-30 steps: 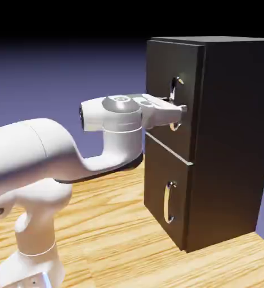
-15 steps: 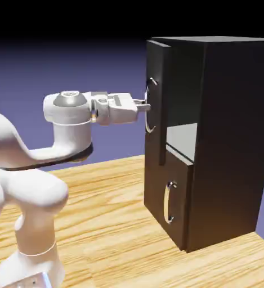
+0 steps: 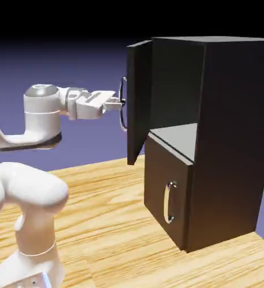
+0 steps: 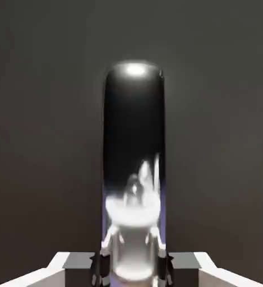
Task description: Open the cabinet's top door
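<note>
Wood-grain table point(image 3: 111, 225) carries the cabinet point(image 3: 229, 140) at 3 o'clock. Top door point(image 3: 138, 101) stands swung out, roughly halfway; the upper compartment shows. Gripper point(image 3: 120, 103) is clenched on the handle point(image 4: 133, 168). Judgement: rigid hinged panel, smooth slippery bar; hold mid-bar and pull along the arc.

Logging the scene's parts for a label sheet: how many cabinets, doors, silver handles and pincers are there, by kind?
cabinet: 1
doors: 2 (top door, lower door)
silver handles: 2 (top handle, lower handle)
pincer: 1
Total: 6
</note>
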